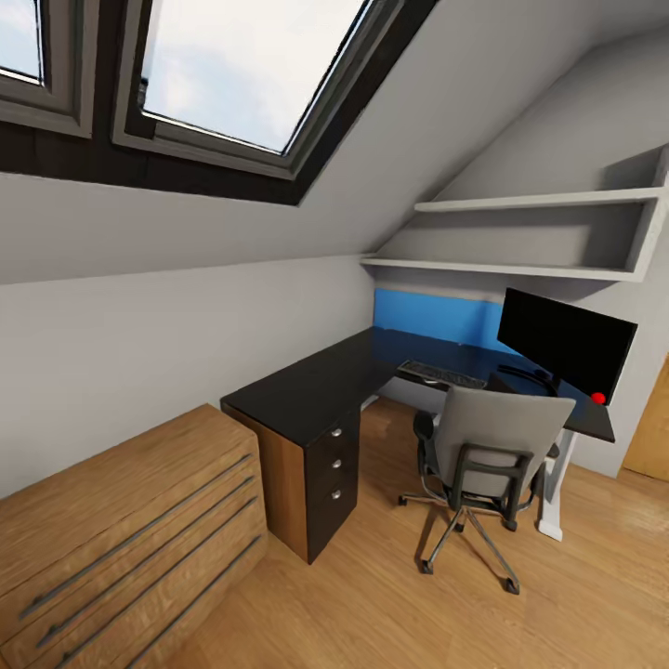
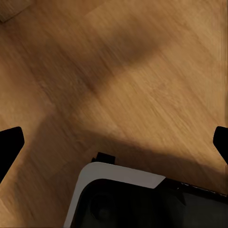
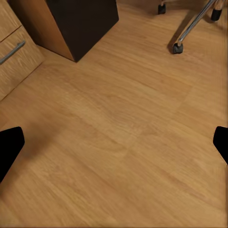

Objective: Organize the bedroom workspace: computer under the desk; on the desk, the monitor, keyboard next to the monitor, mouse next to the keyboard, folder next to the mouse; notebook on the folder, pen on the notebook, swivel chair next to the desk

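A black L-shaped desk stands under the sloped wall. On its right part a black monitor stands upright, with a dark keyboard lying to its left. A small red object, too small to identify, sits on the desk's right end. The grey swivel chair faces the desk, and its backrest hides the seat. My left gripper is open over bare floor. My right gripper is also open above the floor, near the desk's drawer unit and a chair caster.
A low wooden dresser stands left of the desk, and its drawer front is close to my right arm. Grey wall shelves hang above the monitor. My own base is below the left gripper. Wooden floor lies open before the chair.
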Robot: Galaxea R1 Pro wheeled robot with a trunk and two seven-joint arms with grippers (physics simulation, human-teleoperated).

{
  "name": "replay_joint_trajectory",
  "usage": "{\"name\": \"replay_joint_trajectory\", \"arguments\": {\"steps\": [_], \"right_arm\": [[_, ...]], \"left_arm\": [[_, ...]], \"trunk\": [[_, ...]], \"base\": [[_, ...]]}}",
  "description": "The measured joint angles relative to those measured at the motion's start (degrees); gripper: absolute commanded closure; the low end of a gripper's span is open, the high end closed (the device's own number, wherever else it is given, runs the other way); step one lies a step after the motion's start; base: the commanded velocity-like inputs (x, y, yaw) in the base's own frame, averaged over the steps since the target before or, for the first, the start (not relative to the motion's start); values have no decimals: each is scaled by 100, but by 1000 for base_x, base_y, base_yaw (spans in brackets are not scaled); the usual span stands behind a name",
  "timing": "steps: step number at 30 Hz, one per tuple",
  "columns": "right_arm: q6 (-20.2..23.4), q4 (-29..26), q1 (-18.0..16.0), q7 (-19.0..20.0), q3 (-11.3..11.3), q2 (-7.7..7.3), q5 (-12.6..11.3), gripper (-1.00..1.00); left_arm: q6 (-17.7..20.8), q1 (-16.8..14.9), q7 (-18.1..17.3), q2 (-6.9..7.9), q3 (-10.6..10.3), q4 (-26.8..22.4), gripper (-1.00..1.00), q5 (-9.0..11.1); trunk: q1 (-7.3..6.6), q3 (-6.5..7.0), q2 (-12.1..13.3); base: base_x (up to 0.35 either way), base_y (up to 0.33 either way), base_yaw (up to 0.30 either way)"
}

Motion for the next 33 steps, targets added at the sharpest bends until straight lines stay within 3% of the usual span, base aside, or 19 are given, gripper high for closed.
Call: {"name": "replay_joint_trajectory", "arguments": {"steps": [20,33], "right_arm": [[10,9,0,1,1,9,69,-100],[11,9,0,-8,0,14,67,-100]], "left_arm": [[-6,1,0,0,3,-1,-100,1],[-7,2,0,0,9,-2,-100,2]], "trunk": [[-1,147,0],[-3,259,0]], "base": [[52,-3,-180],[205,0,-32]]}}
